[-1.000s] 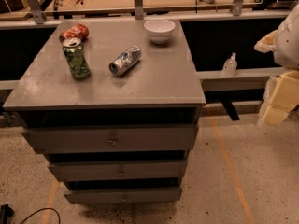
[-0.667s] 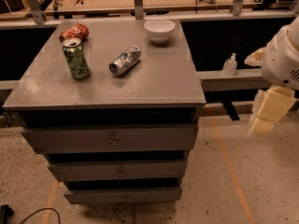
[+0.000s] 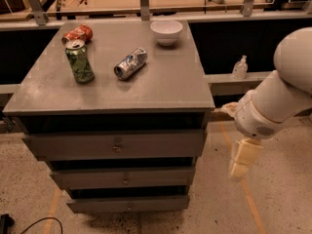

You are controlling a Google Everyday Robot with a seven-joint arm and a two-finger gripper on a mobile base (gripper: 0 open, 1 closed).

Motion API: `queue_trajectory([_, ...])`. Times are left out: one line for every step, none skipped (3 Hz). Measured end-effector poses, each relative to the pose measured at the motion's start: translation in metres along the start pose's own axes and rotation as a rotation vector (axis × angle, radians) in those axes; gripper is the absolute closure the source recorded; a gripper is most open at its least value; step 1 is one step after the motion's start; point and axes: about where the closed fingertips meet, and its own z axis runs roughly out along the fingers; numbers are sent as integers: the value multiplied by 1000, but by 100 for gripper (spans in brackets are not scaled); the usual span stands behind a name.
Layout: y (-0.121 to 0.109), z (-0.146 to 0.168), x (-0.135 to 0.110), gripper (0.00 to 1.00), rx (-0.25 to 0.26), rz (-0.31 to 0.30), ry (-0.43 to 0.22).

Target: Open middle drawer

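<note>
The grey cabinet [image 3: 112, 89] has three drawer fronts stacked one above another. The middle drawer [image 3: 146, 177] is a wide, shallow grey front with a small metal knob [image 3: 126, 181], and it sits closed between the top drawer [image 3: 161, 144] and the bottom drawer [image 3: 156, 204]. My gripper [image 3: 239, 168] is cream-coloured and hangs pointing down, to the right of the cabinet at about the middle drawer's height. It is apart from the cabinet and holds nothing. The white arm [image 3: 278, 99] reaches in from the right edge.
On the cabinet top stand an upright green can [image 3: 79, 61], a lying red can [image 3: 78, 34], a lying silver can [image 3: 130, 63] and a white bowl [image 3: 166, 31]. A clear bottle [image 3: 240, 67] stands on the ledge at right. A black cable [image 3: 29, 224] lies on the floor at left.
The arm has swung left and down from the right edge, bringing my gripper lower and closer to the cabinet's right side. The drawers and cans have not moved.
</note>
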Motion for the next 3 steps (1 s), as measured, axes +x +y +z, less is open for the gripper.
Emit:
queue_trajectory([14,56,4,0,-92,-68,-28])
queue_trajectory([29,107,-2,0,-171,-99,-70])
queue_trajectory([31,114,-1,0,-181,-98,-73])
